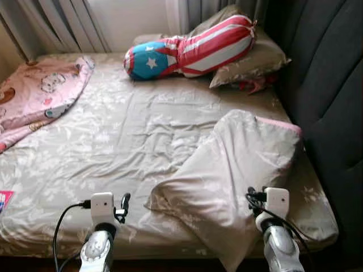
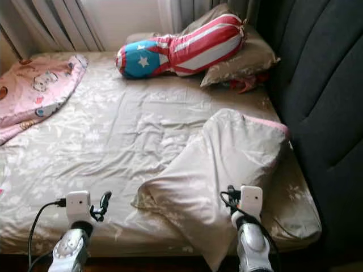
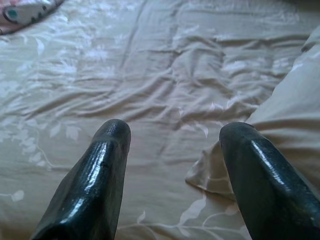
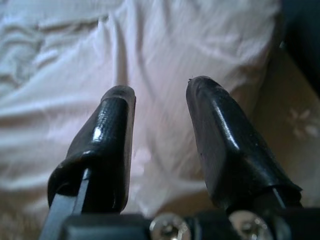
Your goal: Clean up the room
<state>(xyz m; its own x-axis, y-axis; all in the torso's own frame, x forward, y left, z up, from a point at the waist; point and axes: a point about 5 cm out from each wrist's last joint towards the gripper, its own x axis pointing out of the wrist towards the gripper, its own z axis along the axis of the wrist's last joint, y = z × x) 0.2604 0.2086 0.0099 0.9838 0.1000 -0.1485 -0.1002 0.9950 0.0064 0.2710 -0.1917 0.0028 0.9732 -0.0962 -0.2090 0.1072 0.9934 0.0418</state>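
Beige floral sheets cover the bed (image 1: pixel 113 141), which runs from the near edge to the curtains (image 1: pixel 57 22) at the far wall; a dark padded headboard (image 1: pixel 334 85) stands along its right side. At the far right a tan pillow (image 1: pixel 255 59) leans by the headboard, and a red, white and blue bolster (image 1: pixel 187 51) with a white star lies partly on it; a pink quilt (image 1: pixel 34 96) is bunched at the far left. A beige pillow (image 1: pixel 232 170) lies slanted on the near right of the bed, a pink edge showing on its far side, its near corner hanging over the bed's edge. The left tool (image 3: pixel 172 145) hovers over the sheet at the near edge, just left of that pillow's corner, fingers (image 3: pixel 100 170) apart and holding nothing; the right tool (image 4: pixel 160 115) points at the pillow from the near side, fingers (image 4: pixel 220 135) apart with nothing between them.
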